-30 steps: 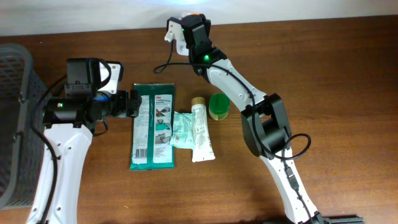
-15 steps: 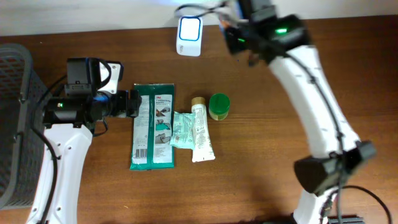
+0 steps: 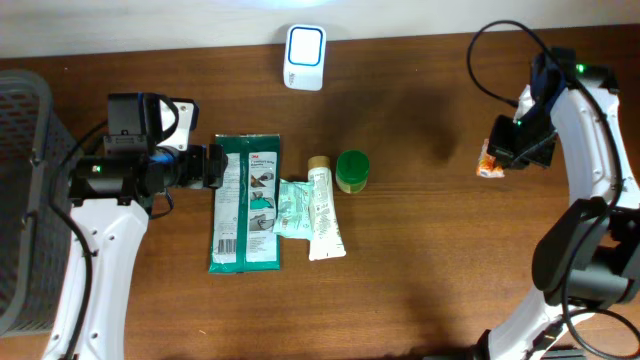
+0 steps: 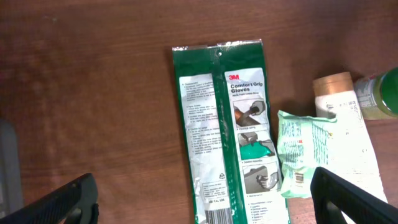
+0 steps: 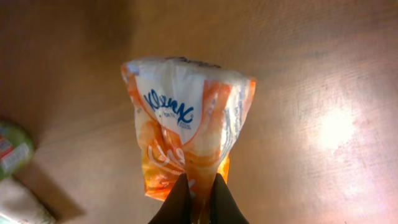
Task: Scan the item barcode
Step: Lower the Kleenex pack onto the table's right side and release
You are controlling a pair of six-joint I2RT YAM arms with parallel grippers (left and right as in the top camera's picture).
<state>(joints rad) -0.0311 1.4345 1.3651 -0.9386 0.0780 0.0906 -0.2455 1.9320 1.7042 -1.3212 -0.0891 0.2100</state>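
At the left edge of the table [image 3: 420,260] a grey mesh basket [image 3: 20,200] was seen; its contents could not be made out. Near it the left gripper [image 3: 212,167] was held spread wide at the end of a green 3M pack [image 3: 246,205], with nothing grasped. A white tube [image 3: 323,215], a mint wipes packet [image 3: 290,208] and a green jar [image 3: 352,171] were laid just beside that pack. Far to the right, the orange Kleenex pack [image 5: 186,137] was pinched in the clenched right gripper [image 5: 199,193], well apart from the white scanner [image 3: 304,44] at the table's far edge.
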